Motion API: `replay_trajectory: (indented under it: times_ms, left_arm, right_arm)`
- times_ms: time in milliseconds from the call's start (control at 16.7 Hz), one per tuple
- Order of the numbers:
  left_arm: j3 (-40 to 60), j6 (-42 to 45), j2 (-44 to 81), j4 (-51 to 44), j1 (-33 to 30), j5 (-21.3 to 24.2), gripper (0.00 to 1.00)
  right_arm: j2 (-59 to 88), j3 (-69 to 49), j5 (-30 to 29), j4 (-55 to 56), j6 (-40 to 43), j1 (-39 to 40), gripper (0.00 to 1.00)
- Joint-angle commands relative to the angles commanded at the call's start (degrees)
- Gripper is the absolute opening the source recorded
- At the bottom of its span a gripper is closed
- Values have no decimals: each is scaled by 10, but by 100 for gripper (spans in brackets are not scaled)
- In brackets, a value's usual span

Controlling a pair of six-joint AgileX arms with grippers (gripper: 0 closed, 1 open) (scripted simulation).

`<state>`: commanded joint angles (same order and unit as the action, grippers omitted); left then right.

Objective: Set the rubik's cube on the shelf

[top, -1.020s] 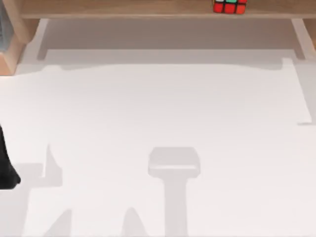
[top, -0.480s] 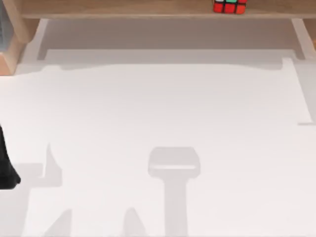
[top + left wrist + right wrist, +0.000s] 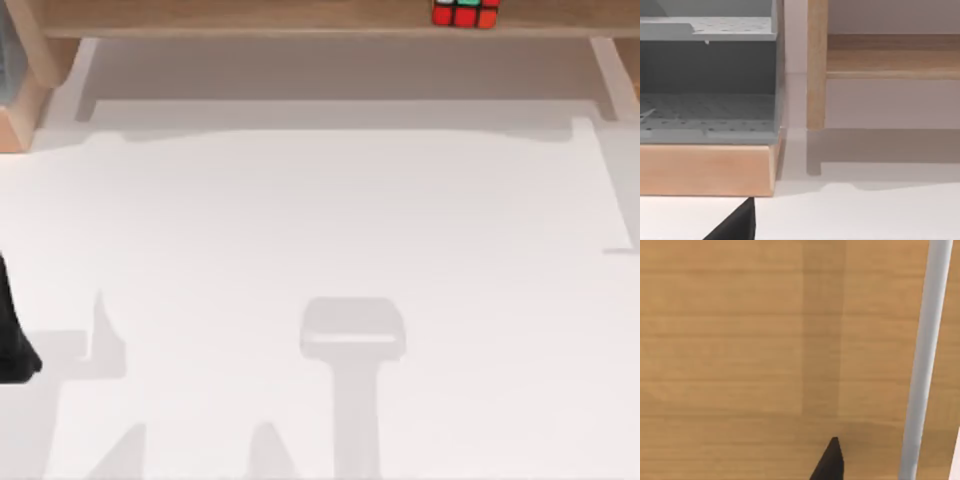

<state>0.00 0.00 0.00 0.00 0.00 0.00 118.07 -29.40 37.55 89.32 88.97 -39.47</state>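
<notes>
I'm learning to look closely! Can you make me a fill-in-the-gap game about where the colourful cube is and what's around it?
1. The rubik's cube sits on the wooden ____.
2. Seen from above, the cube is toward the shelf's ____ end.
3. The table under the shelf is coloured ____.
4. Beside the shelf's left end stands a grey ____ on a wooden base.

Missing words: shelf; right; white; rack

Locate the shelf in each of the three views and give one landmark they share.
Top view: the shelf runs along the far edge, the rubik's cube resting on it toward the right.
Left wrist view: its board and wooden side panel stand beside a grey rack.
Right wrist view: its board lies close below.
Shared landmark: the light-brown board.
</notes>
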Motion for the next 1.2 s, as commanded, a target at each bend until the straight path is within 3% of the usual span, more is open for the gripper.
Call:
replay_trajectory:
  times_ms: [240, 300, 840, 1200]
  left_arm:
    - [0, 0, 0, 0, 0, 0, 100]
    - [0, 0, 0, 0, 0, 0, 100]
    - [0, 0, 0, 0, 0, 0, 100]
    - [0, 0, 0, 0, 0, 0, 100]
  right_arm:
    - [0, 0, 0, 0, 0, 0, 2]
    - [0, 0, 0, 0, 0, 0, 0]
    - [3, -1, -2, -3, 0, 1, 0]
    - [36, -99, -49, -60, 0, 45, 0]
